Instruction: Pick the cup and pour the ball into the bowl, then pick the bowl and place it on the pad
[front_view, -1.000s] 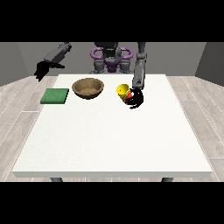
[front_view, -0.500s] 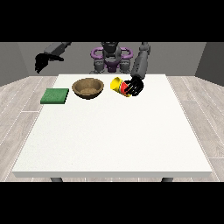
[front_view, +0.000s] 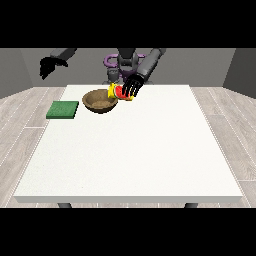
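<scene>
Tabletop (front_view: 135, 160): large, white, square; fills the middle of the front view; grey legs just visible under the near edge. Carries the bowl and the pad, both in the far-left part.

Robot torso (front_view: 126, 61): grey, at 12 o'clock behind the far edge of the tabletop; purple ring-shaped parts at its base; both arms reach out from it.

Pad (front_view: 63, 109): green, flat, rectangular; lies at about 10 o'clock on the tabletop, close to the left edge; just left of the bowl, not touching it.

Bowl (front_view: 100, 101): brown, round, upright; at about 11 o'clock on the tabletop, between the pad and the cup; inside looks brown only, contents cannot be told.

Hand at the view's right (front_view: 132, 88): black, on a grey forearm coming down from the torso; fingers curled round the cup, holding it off the tabletop beside the bowl's right rim.

Hand at the view's left (front_view: 49, 66): black, raised at about 10 o'clock, beyond the left far corner of the tabletop, well above the pad; holds nothing; fingers droop downward, relaxed rather than clenched.

Cup (front_view: 118, 92): yellow with a red patch; tipped on its side, mouth toward the bowl, at or just over the bowl's right rim.

Ball: not distinguishable.
</scene>
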